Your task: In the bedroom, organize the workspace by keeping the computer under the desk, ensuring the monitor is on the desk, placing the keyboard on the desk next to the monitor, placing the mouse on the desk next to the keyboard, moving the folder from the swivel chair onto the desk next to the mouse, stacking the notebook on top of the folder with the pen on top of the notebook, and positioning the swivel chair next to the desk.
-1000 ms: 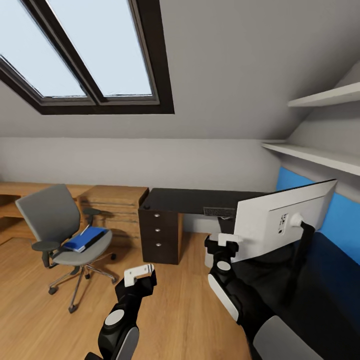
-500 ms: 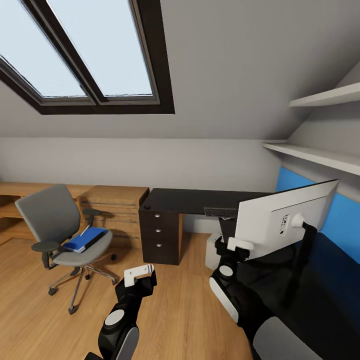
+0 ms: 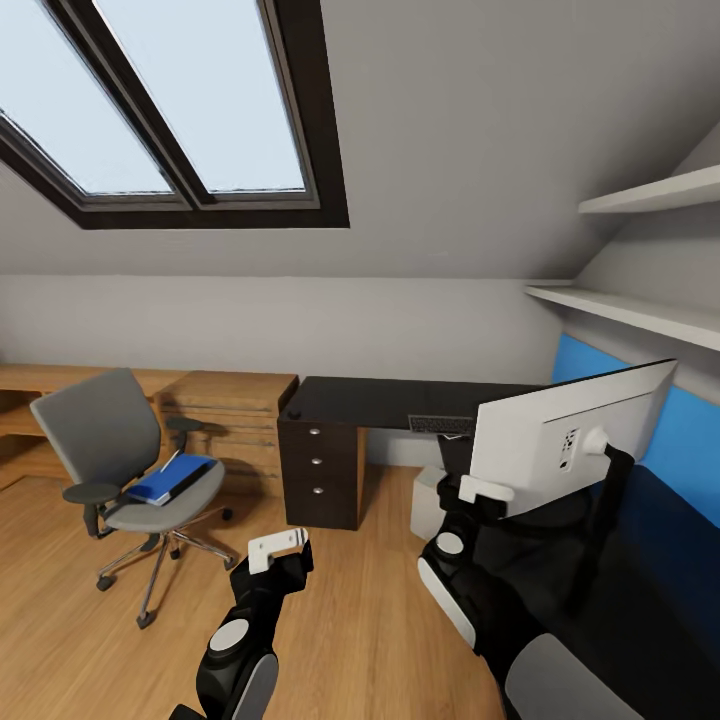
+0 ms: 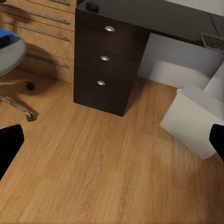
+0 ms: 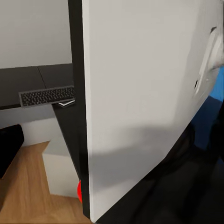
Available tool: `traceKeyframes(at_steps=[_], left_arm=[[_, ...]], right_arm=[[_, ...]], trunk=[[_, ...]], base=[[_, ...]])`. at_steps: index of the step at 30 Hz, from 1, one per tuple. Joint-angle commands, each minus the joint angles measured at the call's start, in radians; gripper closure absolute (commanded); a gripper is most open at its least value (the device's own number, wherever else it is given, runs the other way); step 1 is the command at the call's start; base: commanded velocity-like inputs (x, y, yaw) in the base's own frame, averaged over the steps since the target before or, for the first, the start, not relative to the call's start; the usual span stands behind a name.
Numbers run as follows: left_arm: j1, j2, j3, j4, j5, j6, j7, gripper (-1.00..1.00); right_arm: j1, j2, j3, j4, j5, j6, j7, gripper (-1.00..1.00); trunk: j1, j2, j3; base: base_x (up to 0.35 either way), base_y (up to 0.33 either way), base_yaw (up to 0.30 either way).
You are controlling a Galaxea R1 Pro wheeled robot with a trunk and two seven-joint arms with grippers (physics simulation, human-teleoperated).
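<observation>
The monitor [image 3: 560,440] stands on the black desk [image 3: 370,400] with its pale back toward me. My right gripper [image 3: 486,490] is open at the monitor's lower left corner. In the right wrist view the screen's edge [image 5: 77,116] lies inside the jaws, and one black finger [image 5: 9,144] stays clear of it. The keyboard [image 3: 440,424] lies on the desk and the grey computer [image 3: 428,505] sits on the floor beneath. The blue folder [image 3: 170,480] rests on the swivel chair [image 3: 120,450]. My left gripper [image 3: 278,548] hangs open over the floor.
The desk's dark three-drawer pedestal [image 4: 105,58] stands ahead of the left gripper, with a small black rounded thing [image 4: 92,6] on the desk corner above it. A light wood cabinet [image 3: 225,415] is behind the chair. White shelves [image 3: 640,310] run along the right wall.
My right gripper has moved right, up to the monitor's lower left corner. The left arm, chair and folder have not moved.
</observation>
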Motion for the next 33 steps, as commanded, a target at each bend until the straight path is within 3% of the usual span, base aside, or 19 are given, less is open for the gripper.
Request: traceKeyframes(at_steps=[1, 5, 7, 8, 11, 24, 27, 30, 33], left_arm=[[-0.001, 0.0, -0.001, -0.001, 0.009, 0.002, 0.009, -1.0], [-0.001, 0.0, -0.001, -0.001, 0.009, 0.002, 0.01, -1.0], [-0.001, 0.0, -0.001, -0.001, 0.009, 0.002, 0.01, -1.0], [-0.001, 0.0, -0.001, -0.001, 0.009, 0.002, 0.01, -1.0], [-0.001, 0.0, 0.0, -0.001, 0.009, 0.002, 0.009, -1.0], [-0.001, 0.0, -0.001, -0.001, 0.01, 0.002, 0.009, -1.0], [-0.001, 0.0, -0.001, -0.001, 0.01, 0.002, 0.009, -1.0], [-0.001, 0.0, -0.001, -0.001, 0.01, 0.002, 0.009, -1.0], [-0.001, 0.0, -0.001, -0.001, 0.01, 0.002, 0.009, -1.0]], right_arm=[[-0.002, -0.001, 0.004, -0.001, -0.001, 0.004, -0.011, -1.0], [-0.002, -0.001, 0.007, -0.002, 0.015, 0.011, -0.019, -1.0], [-0.002, -0.002, 0.013, -0.001, 0.046, 0.009, -0.018, -1.0], [-0.002, 0.0, 0.03, 0.003, 0.092, 0.008, -0.019, -1.0], [-0.001, 0.015, 0.04, 0.016, 0.115, 0.007, -0.02, -1.0], [-0.001, 0.02, 0.04, 0.078, 0.124, -0.008, 0.016, -1.0], [-0.002, 0.02, 0.037, 0.13, 0.126, -0.039, 0.026, -1.0], [-0.006, 0.012, 0.032, 0.216, 0.126, -0.058, 0.08, -1.0], [-0.006, 0.005, 0.031, 0.225, 0.125, -0.06, 0.092, -1.0]], trunk=[[0.0, -0.001, -0.002], [0.0, -0.001, -0.002], [0.0, -0.001, -0.002], [0.0, -0.001, -0.002], [0.0, -0.001, -0.002], [0.0, -0.001, -0.002], [0.0, -0.001, -0.002], [0.0, -0.001, -0.002], [0.0, -0.001, -0.002]], base=[[0.0, 0.0, 0.0], [0.0, 0.0, 0.0], [0.0, 0.0, 0.0], [0.0, 0.0, 0.0], [0.0, 0.0, 0.0], [0.0, 0.0, 0.0], [0.0, 0.0, 0.0], [0.0, 0.0, 0.0], [0.0, 0.0, 0.0]])
